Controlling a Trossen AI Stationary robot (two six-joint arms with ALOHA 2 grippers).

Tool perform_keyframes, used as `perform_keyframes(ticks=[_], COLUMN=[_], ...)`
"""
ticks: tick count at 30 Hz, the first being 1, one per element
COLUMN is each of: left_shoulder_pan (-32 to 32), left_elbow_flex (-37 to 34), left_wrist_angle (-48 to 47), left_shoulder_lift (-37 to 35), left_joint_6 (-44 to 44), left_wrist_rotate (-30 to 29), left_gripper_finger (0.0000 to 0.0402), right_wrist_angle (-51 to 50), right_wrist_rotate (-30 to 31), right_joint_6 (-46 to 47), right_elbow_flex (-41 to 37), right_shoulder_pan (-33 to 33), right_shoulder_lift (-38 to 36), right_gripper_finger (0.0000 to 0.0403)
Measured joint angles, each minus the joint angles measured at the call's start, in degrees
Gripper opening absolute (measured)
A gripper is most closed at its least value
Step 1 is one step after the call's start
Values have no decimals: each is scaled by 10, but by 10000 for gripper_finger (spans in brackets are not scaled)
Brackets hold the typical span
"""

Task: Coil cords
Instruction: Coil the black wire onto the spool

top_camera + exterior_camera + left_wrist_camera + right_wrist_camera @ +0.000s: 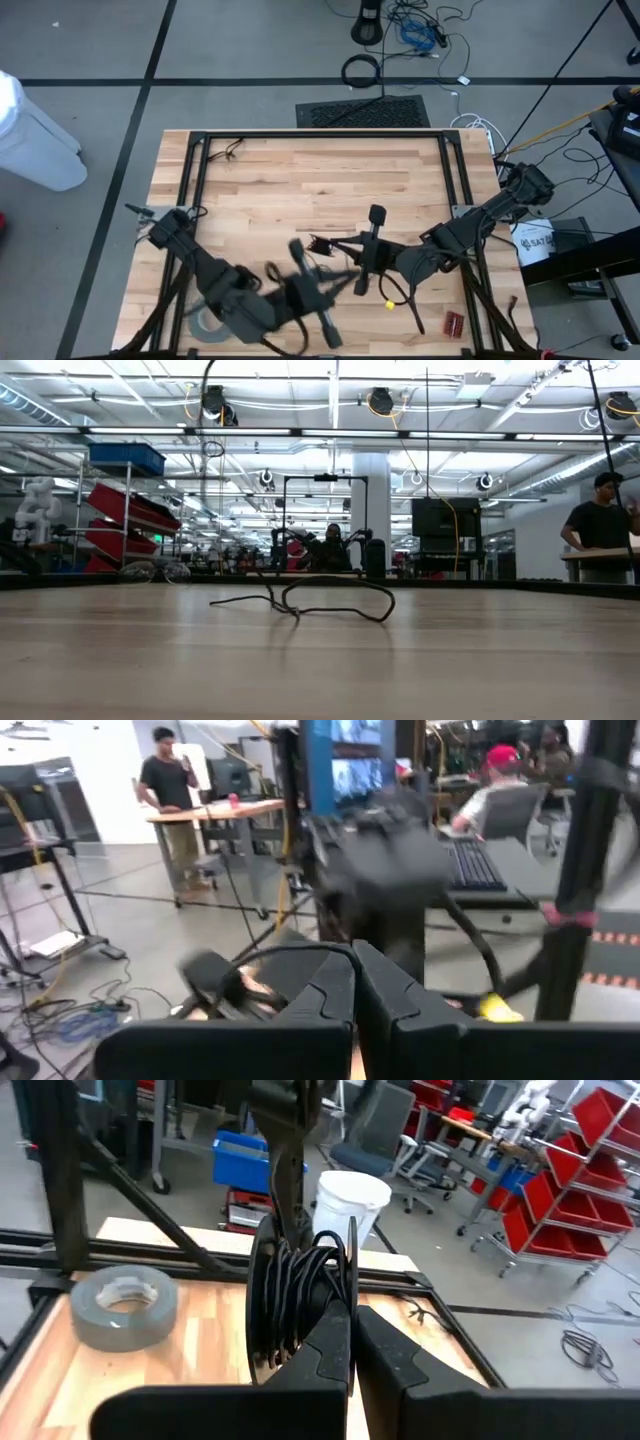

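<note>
**Scene inventory**

- One wooden table [300, 180] carries two arms and one grey tape roll [207, 322]. The roll lies flat at the near edge, under the left arm.
- One black disc [300, 1295] is held up in the air at the right gripper's fingertips, with dark cord wound around it in several turns. It is near the tape roll, on the side toward the middle of the table.
- One thin dark wire [300, 600] lies in a loose loop on the table top, well apart from the tape roll. Whether it joins the disc cannot be told.
- One small yellow item [389, 304] is fixed to the right arm's cable, and one reddish-brown item [455, 323] lies well apart from the tape roll, on the right arm's side. The reddish-brown item is the farther of the two.
- One white bucket [350, 1200] stands on the floor beyond the tape roll and off the table.

**Gripper status**

- The left gripper [355, 995] is near the tape roll, toward the table's middle. Its two fingers are clenched together, with nothing visible between them.
- The right gripper [352, 1345] is farther from the tape roll, with the disc between the two. Its two fingers are pressed together just behind the disc. Whether they pinch any cord cannot be told.

**Background**

- At least three people are visible in the room beyond the table, among them one standing [170, 785] and one seated [495, 795].
</note>
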Motion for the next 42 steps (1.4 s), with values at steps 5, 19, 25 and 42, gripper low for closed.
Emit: perform_keyframes(ticks=[5, 19, 25, 42], left_shoulder_pan=[-11, -13, -14, -23], left_elbow_flex=[0, 0, 0, 0], left_wrist_angle=[-1, -215, -243, -245], left_shoulder_lift=[27, 36, 36, 69], left_joint_6=[-2, -134, -174, -222], left_wrist_rotate=[8, 48, 174, 166], left_gripper_finger=[0, 29, 108, 295], right_wrist_angle=[0, -5, -28, -28], right_wrist_rotate=[-6, -113, -126, -171], right_joint_6=[-13, -5, 3, -37], right_elbow_flex=[0, 0, 0, 0], right_shoulder_pan=[-1, 2, 3, 3], right_shoulder_lift=[-11, -35, -48, -80], right_gripper_finger=[0, 0, 0, 0])
